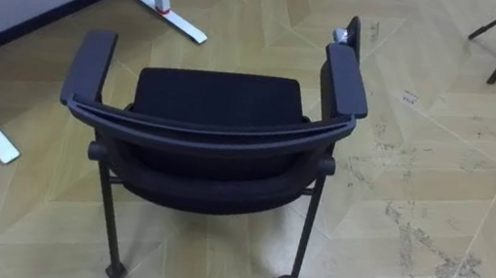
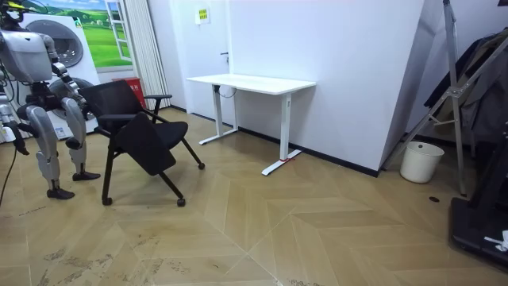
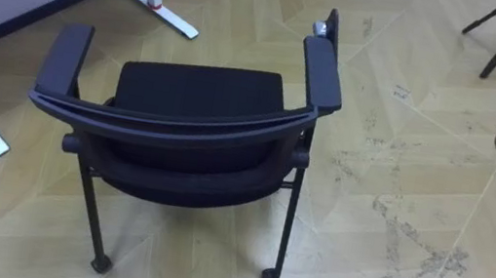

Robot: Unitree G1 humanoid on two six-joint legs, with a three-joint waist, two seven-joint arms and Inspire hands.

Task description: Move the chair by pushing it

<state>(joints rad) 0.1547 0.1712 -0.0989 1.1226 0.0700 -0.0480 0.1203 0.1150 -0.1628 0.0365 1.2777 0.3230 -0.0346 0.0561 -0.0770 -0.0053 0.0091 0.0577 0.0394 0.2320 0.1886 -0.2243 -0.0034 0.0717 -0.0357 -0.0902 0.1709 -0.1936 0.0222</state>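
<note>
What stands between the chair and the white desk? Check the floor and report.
Nothing visible. The chair stands on bare wooden floor, and the stretch up to the desk holds nothing. The desk's white feet flank the gap the chair would likely roll into, so steer clear of them.

The chair point(image 1: 213, 144) has a matt black cloth seat, smooth plastic armrests and thin dark metal legs. The floor point(image 1: 430, 107) is pale wood parquet with a soft sheen (scuffed grey in patches). The desk point(image 2: 254, 82) has a smooth, matt white top.
</note>
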